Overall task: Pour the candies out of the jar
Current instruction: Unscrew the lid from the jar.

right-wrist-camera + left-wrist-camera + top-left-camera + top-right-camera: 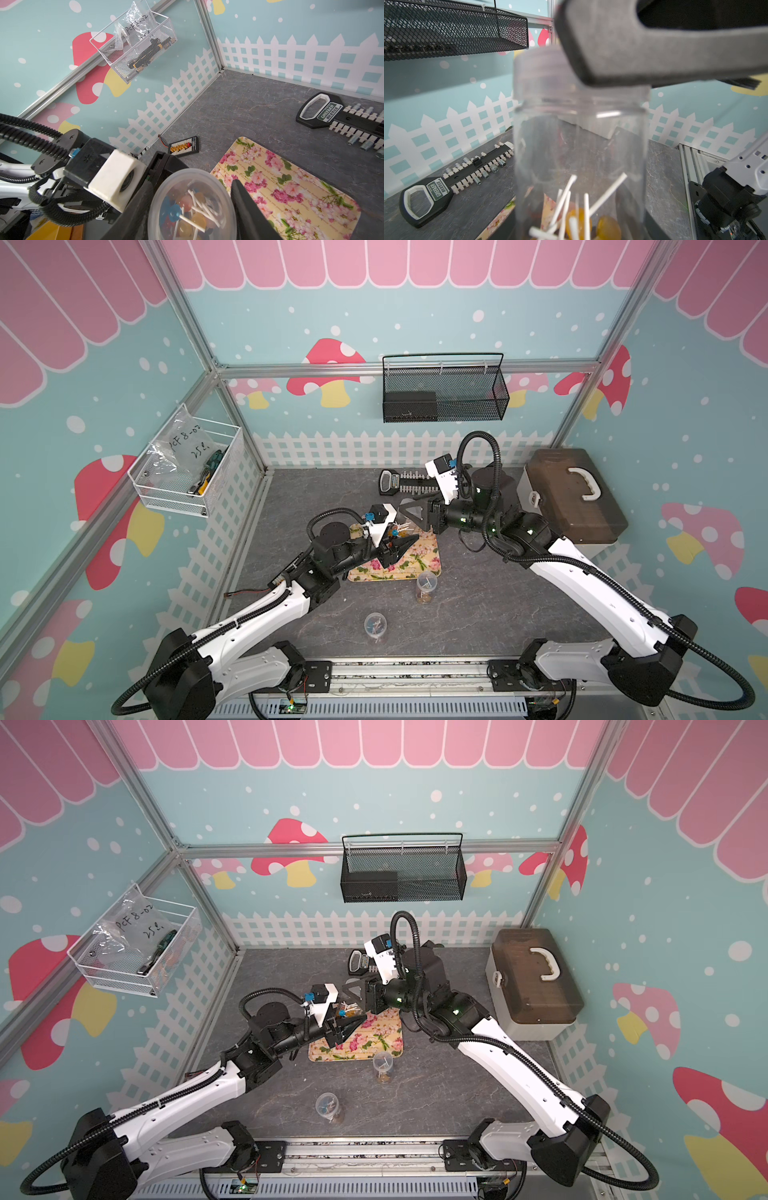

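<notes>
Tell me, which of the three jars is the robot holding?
The jar at the tray's far end, clamped in the left gripper. The other two jars stand free on the table: one by the tray, one nearer the robot.

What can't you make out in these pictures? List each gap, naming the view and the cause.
- jar base: cut off by the frame edge in both wrist views.
- right tool touching the lid or not: left wrist view, blurred, one finger out of frame.
- candies: too small to count in both top views.
</notes>
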You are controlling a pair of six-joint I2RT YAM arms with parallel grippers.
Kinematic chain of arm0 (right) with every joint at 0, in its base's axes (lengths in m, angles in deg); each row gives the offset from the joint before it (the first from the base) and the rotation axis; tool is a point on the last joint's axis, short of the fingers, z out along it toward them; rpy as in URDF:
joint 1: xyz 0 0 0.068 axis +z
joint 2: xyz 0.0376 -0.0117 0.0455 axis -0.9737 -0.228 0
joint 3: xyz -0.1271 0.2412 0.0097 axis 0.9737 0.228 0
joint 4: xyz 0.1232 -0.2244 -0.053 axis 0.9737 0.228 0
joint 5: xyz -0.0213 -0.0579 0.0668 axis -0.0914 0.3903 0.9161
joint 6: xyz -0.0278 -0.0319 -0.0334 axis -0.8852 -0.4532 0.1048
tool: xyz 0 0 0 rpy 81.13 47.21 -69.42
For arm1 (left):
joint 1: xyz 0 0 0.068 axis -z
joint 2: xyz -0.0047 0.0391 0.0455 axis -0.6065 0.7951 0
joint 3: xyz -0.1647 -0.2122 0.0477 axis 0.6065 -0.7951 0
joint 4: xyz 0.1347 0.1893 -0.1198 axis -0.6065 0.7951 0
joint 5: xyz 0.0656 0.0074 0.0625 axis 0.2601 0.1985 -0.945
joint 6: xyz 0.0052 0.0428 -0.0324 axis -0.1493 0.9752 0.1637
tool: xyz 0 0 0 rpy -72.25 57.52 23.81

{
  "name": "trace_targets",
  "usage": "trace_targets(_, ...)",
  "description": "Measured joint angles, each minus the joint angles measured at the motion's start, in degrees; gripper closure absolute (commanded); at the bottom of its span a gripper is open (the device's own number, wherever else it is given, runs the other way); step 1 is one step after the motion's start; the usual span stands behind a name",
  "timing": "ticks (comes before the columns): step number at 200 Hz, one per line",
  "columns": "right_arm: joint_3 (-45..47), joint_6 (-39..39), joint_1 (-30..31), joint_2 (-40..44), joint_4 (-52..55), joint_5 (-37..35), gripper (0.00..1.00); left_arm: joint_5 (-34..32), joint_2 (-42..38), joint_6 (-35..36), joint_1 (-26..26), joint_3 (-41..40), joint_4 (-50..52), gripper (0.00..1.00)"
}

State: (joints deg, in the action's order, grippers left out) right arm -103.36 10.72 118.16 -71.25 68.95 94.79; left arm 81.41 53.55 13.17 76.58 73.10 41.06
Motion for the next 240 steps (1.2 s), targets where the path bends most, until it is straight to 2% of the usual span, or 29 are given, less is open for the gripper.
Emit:
trace_targets(26,-0.11,-1.29,-0.11,0.00,0.31,0.48,0.57,0.37,0.00,-0.20,0.00,0.15,0.50,0.50)
trace_targets(47,-0.11,-4.57,-1.27,0.09,-0.22,4.17,0.57,1.73,-0.07,-0.83,-0.09,1.09,1.44,0.50)
trace_targets(109,-5.05,-18.43,-6.40,0.68,-0.55,26.64,0.58,13.77,-1.79,-3.65,-0.42,8.28,6.47,0.49)
trace_targets(134,-6.01,-21.66,-6.97,0.87,-0.57,32.57,0.58,17.57,-2.82,-4.31,-0.17,9.51,7.72,0.49)
trace_targets(171,-6.01,-23.58,-7.61,0.81,0.28,35.89,0.58,19.34,-3.13,-4.66,-0.09,9.51,8.41,0.49)
trace_targets(214,-6.01,-23.87,-7.72,0.59,0.46,36.63,0.57,19.80,-3.13,-5.60,-0.09,8.98,7.63,0.49)
trace_targets(222,-6.01,-23.87,-7.72,0.50,0.50,36.65,0.54,19.80,-3.13,-5.77,-0.09,8.79,7.37,0.49)
trace_targets(240,-6.01,-23.82,-7.76,0.35,0.55,36.72,0.39,19.71,-3.13,-5.95,-0.09,8.50,7.02,0.49)
